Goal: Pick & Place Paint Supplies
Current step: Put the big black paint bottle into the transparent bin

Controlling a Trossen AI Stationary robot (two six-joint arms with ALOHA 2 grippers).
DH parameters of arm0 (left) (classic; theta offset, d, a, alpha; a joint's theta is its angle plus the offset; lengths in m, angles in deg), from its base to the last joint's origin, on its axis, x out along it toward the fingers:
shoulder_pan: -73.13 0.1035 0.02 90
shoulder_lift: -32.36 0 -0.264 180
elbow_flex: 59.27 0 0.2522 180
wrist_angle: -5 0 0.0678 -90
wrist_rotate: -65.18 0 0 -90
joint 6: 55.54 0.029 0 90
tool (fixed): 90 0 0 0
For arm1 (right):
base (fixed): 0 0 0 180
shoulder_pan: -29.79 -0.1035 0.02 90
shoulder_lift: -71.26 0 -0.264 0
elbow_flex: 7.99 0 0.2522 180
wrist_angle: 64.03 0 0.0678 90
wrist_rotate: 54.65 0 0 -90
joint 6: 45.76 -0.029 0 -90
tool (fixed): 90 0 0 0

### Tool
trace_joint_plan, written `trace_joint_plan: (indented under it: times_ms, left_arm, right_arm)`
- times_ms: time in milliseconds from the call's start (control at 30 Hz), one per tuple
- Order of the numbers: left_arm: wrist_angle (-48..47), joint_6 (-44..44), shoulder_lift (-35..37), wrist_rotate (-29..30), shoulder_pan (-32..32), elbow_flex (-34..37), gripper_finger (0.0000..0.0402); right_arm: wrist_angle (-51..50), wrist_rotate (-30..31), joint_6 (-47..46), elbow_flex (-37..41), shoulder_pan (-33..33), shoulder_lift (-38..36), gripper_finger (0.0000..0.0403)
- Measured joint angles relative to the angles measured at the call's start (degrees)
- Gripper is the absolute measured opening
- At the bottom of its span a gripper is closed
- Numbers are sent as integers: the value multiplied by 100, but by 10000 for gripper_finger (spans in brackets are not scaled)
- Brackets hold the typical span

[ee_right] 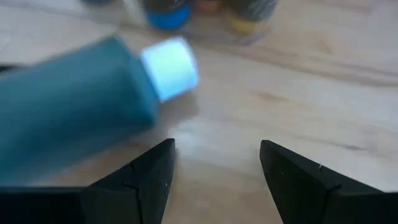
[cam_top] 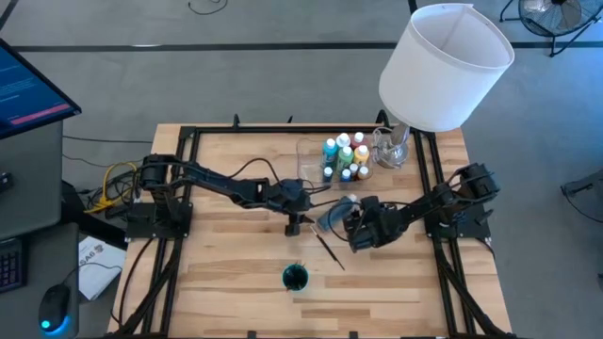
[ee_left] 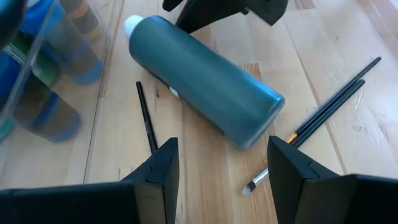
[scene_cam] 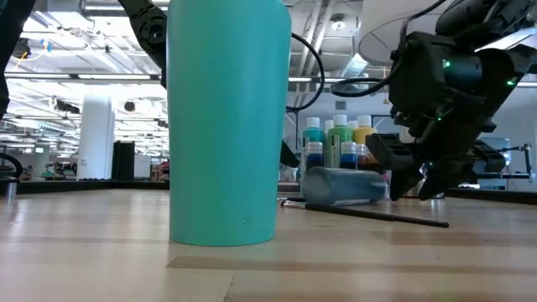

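A dark blue paint bottle (ee_left: 205, 81) with a white cap (ee_right: 169, 67) lies on its side on the table, also seen in the high view (cam_top: 334, 213) and the low view (scene_cam: 344, 186). My left gripper (ee_left: 221, 155) is open and hovers by the bottle's bottom end (cam_top: 301, 224). My right gripper (ee_right: 214, 165) is open near the cap end (cam_top: 353, 226), touching nothing. Thin dark-handled brushes (ee_left: 336, 99) lie on the wood beside the bottle, one more (ee_left: 146, 118) on its other side. More small bottles (cam_top: 345, 155) stand in the clear tray.
A teal cup (cam_top: 295, 277) stands near the table's near edge, large in the low view (scene_cam: 222, 117). The big white lampshade (cam_top: 443, 66) and a glass jar (cam_top: 391, 146) are at the far right. The clear tray wall (ee_left: 37, 74) is close to my left gripper.
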Motion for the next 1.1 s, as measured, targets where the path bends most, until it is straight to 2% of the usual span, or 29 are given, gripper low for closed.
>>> trace_joint_plan:
  times_ms: [100,667,1100]
  left_arm:
    - [-5,-1,0,0,0,63,137]
    - [53,-103,-2,0,0,77,137]
    - [54,-256,-2,82,0,75,137]
  right_arm:
    - [262,-219,263,0,-7,-2,230]
    - [2770,-266,2219,-2,196,-4,230]
    - [3613,-233,2902,-2,224,-4,230]
